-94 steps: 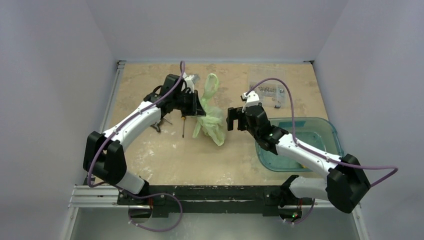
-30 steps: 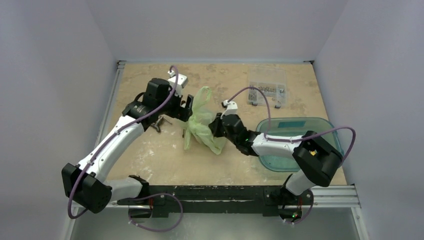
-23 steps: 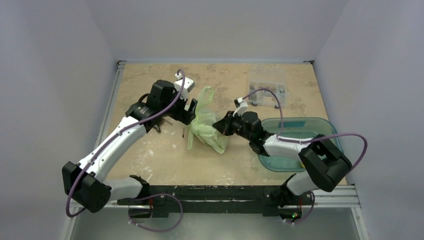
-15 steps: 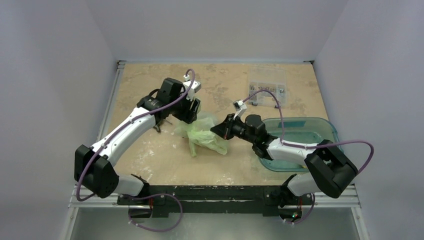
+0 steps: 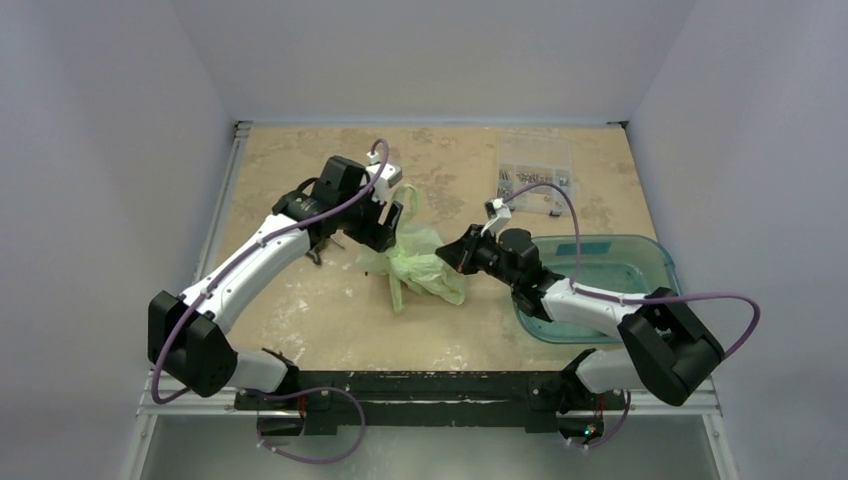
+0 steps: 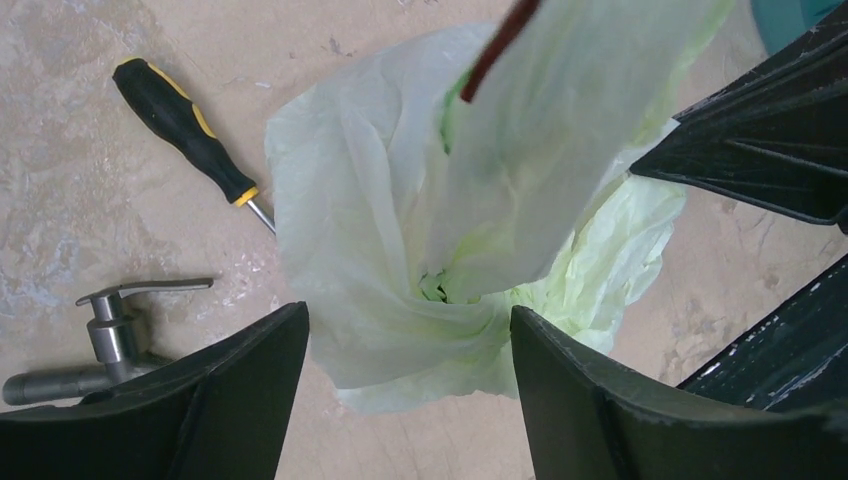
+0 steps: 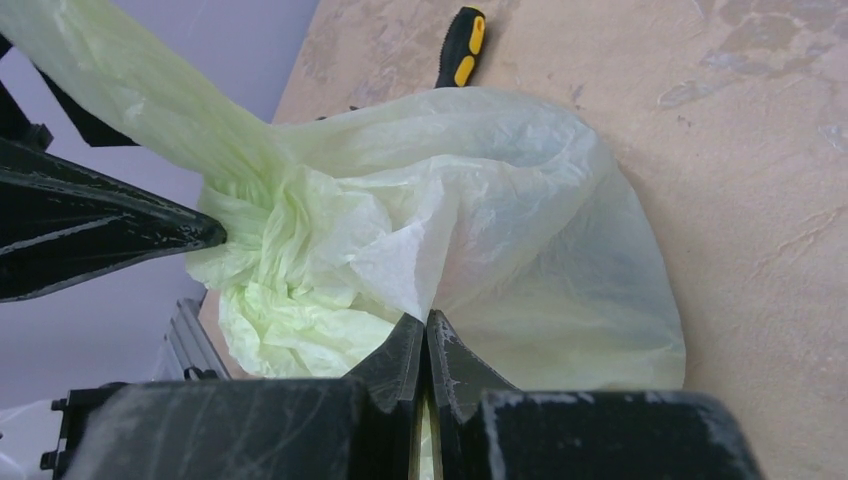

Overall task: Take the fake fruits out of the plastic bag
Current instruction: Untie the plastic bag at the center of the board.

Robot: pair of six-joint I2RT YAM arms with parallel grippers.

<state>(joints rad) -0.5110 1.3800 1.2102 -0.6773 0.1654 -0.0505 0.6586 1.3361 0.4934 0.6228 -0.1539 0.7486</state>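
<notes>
The pale-green plastic bag (image 5: 422, 265) lies crumpled on the table between my two grippers. No fake fruits show; whatever the bag holds is hidden by its folds. My left gripper (image 5: 392, 226) hangs over the bag's left end, open, with a twisted fold of the plastic bag (image 6: 400, 250) in the wide gap of my left gripper (image 6: 408, 315). My right gripper (image 7: 427, 318) is shut on an edge of the plastic bag (image 7: 500, 200), with film pinched between its jaws. From above, my right gripper (image 5: 447, 256) sits at the bag's right side.
A black-and-yellow screwdriver (image 6: 185, 125) and a metal tap (image 6: 100, 340) lie left of the bag. A teal see-through tub (image 5: 655, 262) stands at the right under my right arm. A clear compartment box (image 5: 535, 165) sits at the back right.
The bag is still a crumpled heap in about the same place. My right gripper moved left to the bag and closed. My left gripper moved left over the bag and its jaws widened a lot.
</notes>
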